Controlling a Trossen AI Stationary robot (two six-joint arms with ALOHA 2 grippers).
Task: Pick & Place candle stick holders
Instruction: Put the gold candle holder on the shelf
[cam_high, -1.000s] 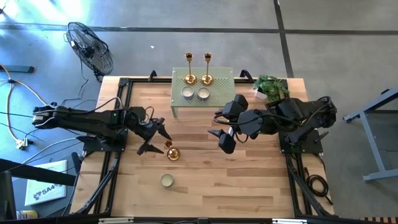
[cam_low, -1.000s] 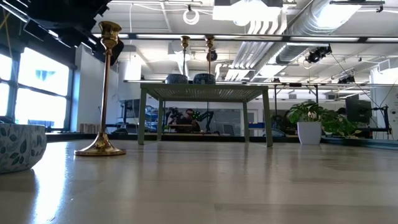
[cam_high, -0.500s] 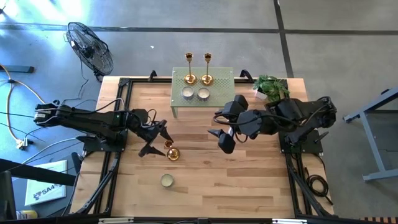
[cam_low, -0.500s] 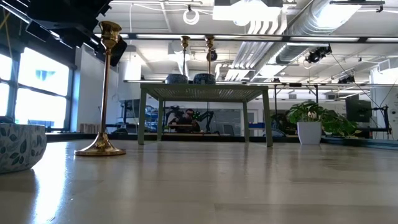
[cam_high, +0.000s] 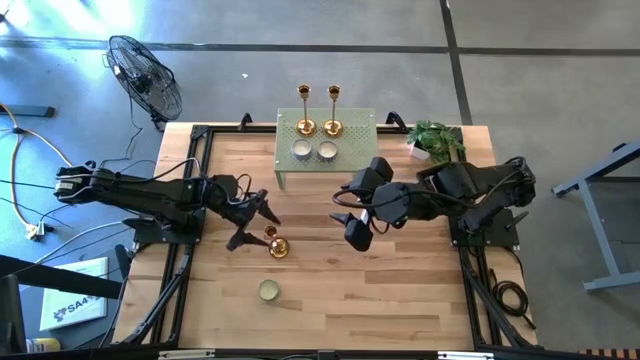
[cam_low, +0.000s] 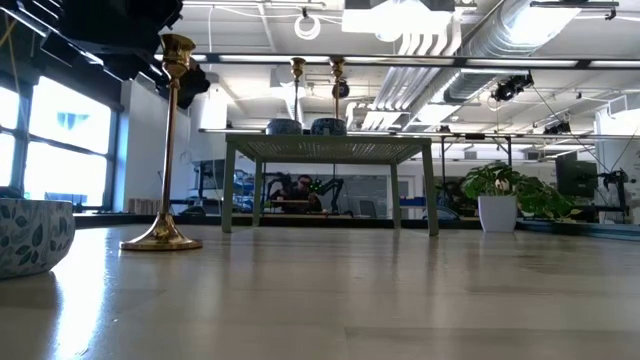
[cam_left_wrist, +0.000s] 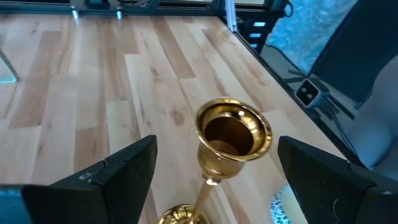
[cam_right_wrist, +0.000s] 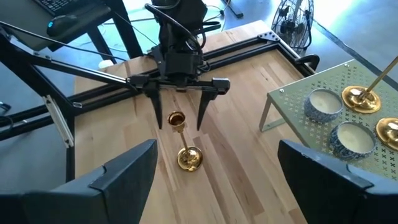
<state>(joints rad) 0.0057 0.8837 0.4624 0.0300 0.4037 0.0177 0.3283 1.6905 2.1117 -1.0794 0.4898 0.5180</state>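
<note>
A gold candlestick stands upright on its round base on the wooden table, left of centre; it also shows in the low view, the left wrist view and the right wrist view. My left gripper is open, level at the height of the candlestick's cup, one finger on each side of it without touching. Two more gold candlesticks stand on the green mesh stand at the back. My right gripper is open and empty, hovering right of centre.
Two candle bowls sit on the mesh stand. A third bowl sits on the table near the front. A potted plant stands at the back right. A floor fan stands beyond the table's far left corner.
My left gripper has barely moved, and its open fingers still stand on either side of the candlestick's cup. My right gripper has moved a little toward the table's left edge. The candlestick has not moved.
</note>
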